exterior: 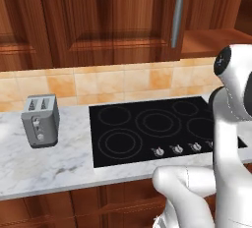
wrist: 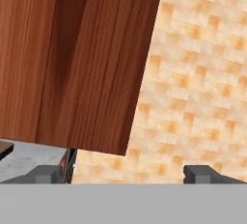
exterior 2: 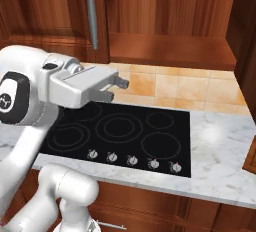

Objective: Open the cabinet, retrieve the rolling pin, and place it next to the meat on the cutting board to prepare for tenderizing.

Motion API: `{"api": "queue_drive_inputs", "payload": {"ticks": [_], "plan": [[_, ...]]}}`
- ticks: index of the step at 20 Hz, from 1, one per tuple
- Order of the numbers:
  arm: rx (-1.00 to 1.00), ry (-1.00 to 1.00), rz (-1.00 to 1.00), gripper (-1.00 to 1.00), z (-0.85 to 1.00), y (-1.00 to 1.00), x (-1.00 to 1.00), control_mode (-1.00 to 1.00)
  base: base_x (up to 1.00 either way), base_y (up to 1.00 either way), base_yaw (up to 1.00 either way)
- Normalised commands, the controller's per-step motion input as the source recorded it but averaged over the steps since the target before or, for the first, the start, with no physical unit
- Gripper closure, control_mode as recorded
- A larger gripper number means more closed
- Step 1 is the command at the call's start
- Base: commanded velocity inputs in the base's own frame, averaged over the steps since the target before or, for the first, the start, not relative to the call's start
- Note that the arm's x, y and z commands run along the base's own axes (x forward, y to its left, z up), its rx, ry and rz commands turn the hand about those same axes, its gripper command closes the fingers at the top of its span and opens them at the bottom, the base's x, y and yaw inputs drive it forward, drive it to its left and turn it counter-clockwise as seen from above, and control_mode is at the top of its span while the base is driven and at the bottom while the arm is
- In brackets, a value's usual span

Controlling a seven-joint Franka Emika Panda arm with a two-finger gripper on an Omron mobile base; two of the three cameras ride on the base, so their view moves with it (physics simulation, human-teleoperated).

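1. The cabinet (exterior: 98, 20), dark reddish wood with raised-panel doors, hangs above the stovetop (exterior: 157, 128) with its right door open; the task's first step, opening it, is judged done.
2. The table (exterior: 49, 163), a marble counter, carries the black stovetop, with a grey toaster (exterior: 40, 120) to the stovetop's left in the left base view.
3. The white arm (exterior 2: 30, 101) reaches forward over the stovetop, its wrist held level and pointed to the right, along the counter.
4. The cabinet's long grey bar handle (exterior 2: 91, 16) stands vertical above the stovetop, higher than the end effector and apart from it.
5. The end effector (exterior 2: 116, 89) hovers above the stovetop with its jaws spread wide and nothing between them.
6. The next move, as judged, calls for backing the end effector away from the open door and going for the rolling pin.
7. The rolling pin is presumably in the open cabinet above the stovetop.
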Motion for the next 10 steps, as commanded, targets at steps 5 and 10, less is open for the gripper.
{"api": "queue_drive_inputs", "payload": {"ticks": [5, 10], "plan": [[0.02, -0.21, 0.17, -1.00, 0.00, 0.96, -0.27, -1.00, 0.00, 0.00, 0.00], [0.01, -0.16, 0.26, -1.00, 0.07, 0.88, -0.16, -1.00, 0.00, 0.00, 0.00]]}}
